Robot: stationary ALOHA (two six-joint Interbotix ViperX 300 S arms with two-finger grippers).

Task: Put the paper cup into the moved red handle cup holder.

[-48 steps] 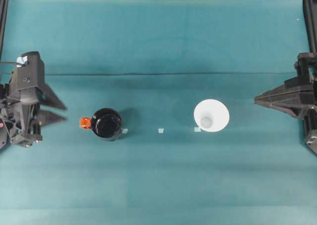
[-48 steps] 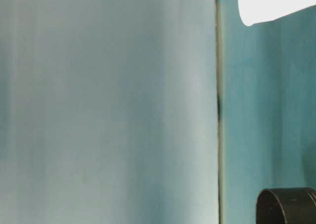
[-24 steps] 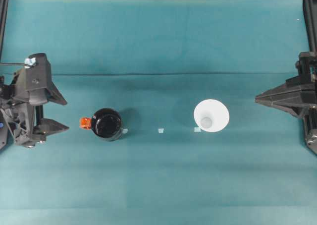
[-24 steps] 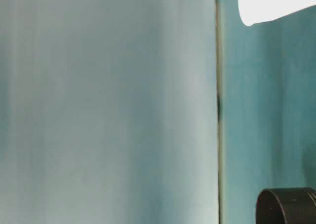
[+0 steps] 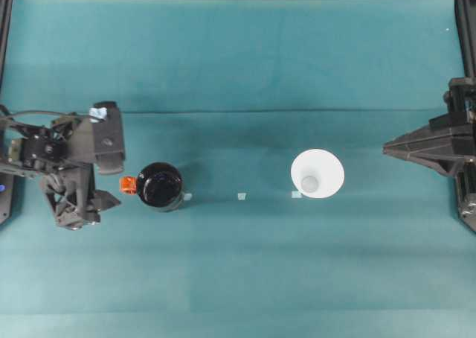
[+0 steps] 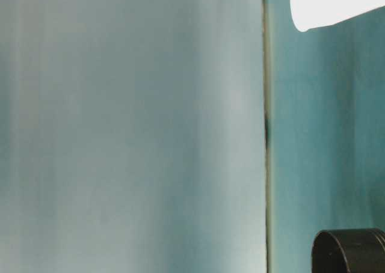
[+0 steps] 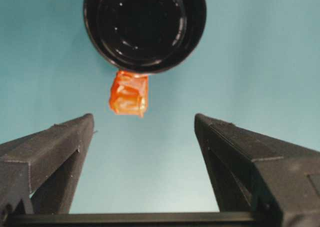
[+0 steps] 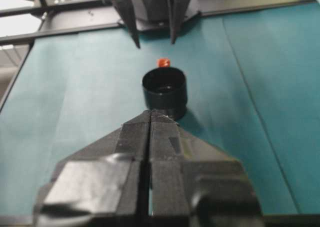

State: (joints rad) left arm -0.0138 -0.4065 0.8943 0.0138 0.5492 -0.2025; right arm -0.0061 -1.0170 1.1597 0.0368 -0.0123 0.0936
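Observation:
The white paper cup (image 5: 317,173) stands upright right of the table's middle, also seen as a white shape (image 6: 337,5) in the table-level view. The glossy black red handle cup holder (image 5: 159,186) stands left of middle, its red-orange tab (image 5: 128,185) pointing left. My left gripper (image 5: 111,180) is open just left of that tab. In the left wrist view its fingers flank the space below the tab (image 7: 129,93) and holder (image 7: 145,27). My right gripper (image 5: 387,150) is shut and holds nothing, far right of the cup. It points at the holder (image 8: 165,92).
Three small pale tape marks (image 5: 241,196) lie in a row on the teal cloth between holder and cup. A fold line (image 5: 260,112) crosses the cloth behind them. Black frame rails run along the left and right table edges.
My left arm has moved right toward the holder's red tab, and its fingers have spread wider. The right arm, cup and holder have not moved.

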